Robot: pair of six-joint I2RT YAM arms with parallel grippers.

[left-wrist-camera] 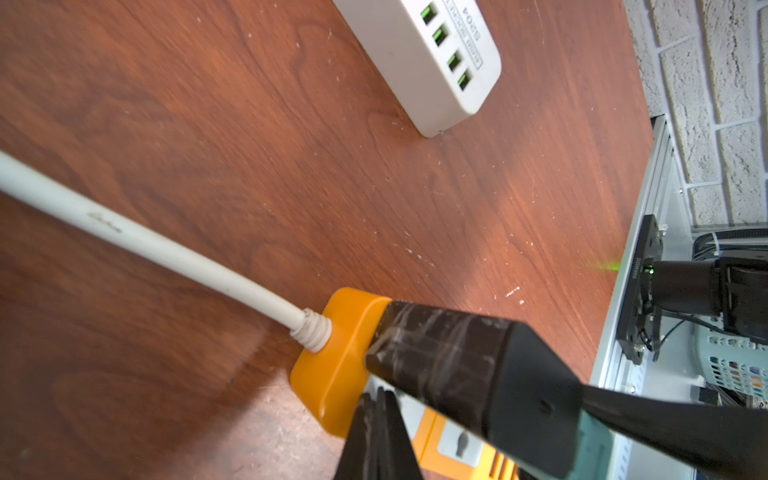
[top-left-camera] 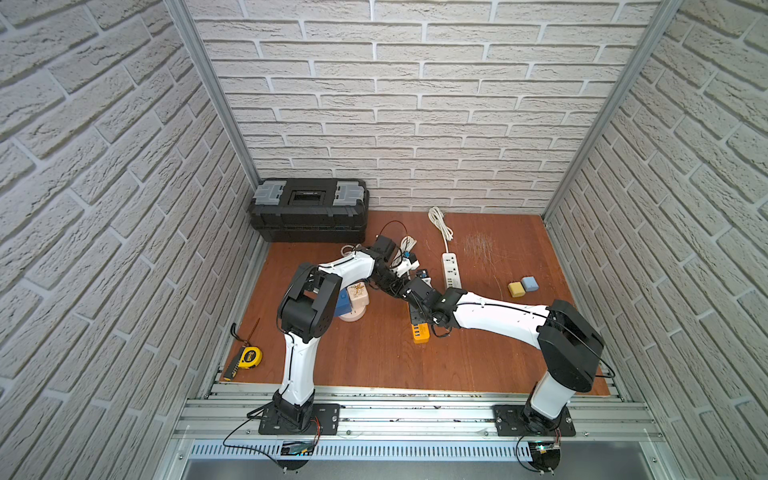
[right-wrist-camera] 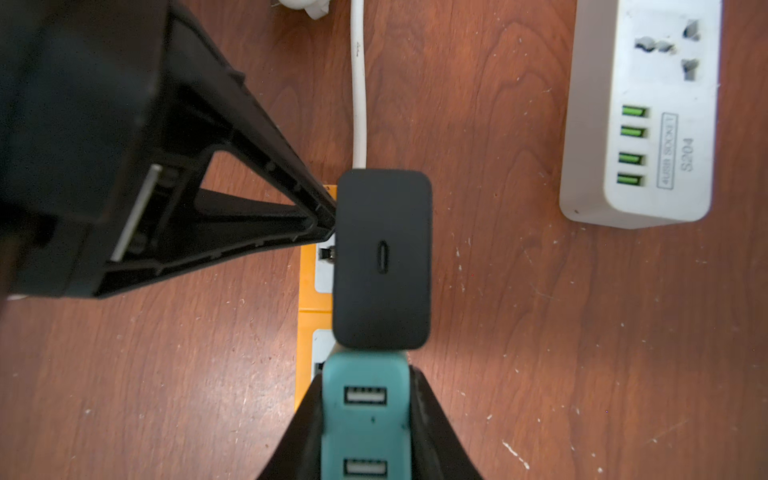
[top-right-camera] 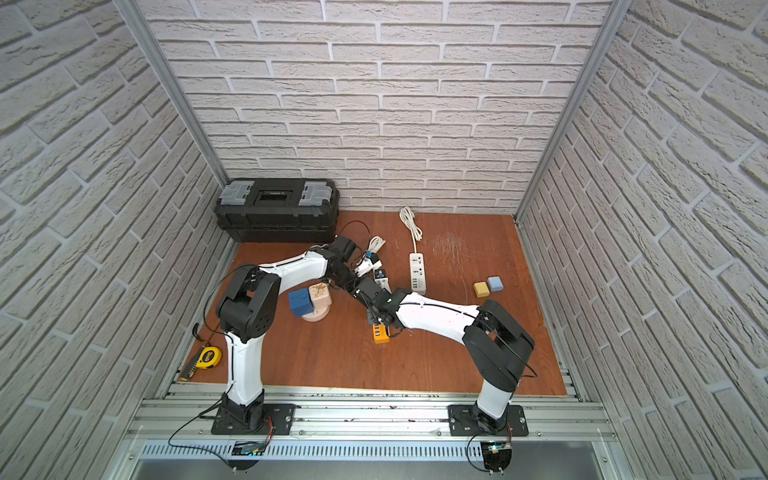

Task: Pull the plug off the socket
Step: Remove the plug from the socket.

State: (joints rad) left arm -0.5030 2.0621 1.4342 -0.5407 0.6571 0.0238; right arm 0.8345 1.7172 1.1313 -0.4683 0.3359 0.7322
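I see white brick-pattern walls (top-left-camera: 415,104) on three sides, aluminium posts (top-left-camera: 219,104) in the back corners, and a red-brown wooden tabletop (top-left-camera: 374,357) with pale scratches (top-left-camera: 478,245) near its back edge.

Bench (top-left-camera: 374,357): reddish-brown wood grain, with pale scratches toward the back right.
Toolbox (top-left-camera: 308,210): black, with two grey lid compartments; it sat in the back left corner against the brick wall (top-left-camera: 415,124).
White power strip (top-left-camera: 451,271): lay flat right of centre, with four green USB ports at its near end (the right wrist view showed "S204" printed beside them).
White cord (top-left-camera: 439,222): ran back from that strip to a loose coil near the wall.
Yellow block (top-left-camera: 516,289) and blue block (top-left-camera: 530,284): just beside each other, right of the strip.
Tape measure (top-left-camera: 251,357): yellow and black, at the front left edge.
Blue cube (top-right-camera: 301,302): stood left of centre, against a pale wooden piece (top-right-camera: 318,311).
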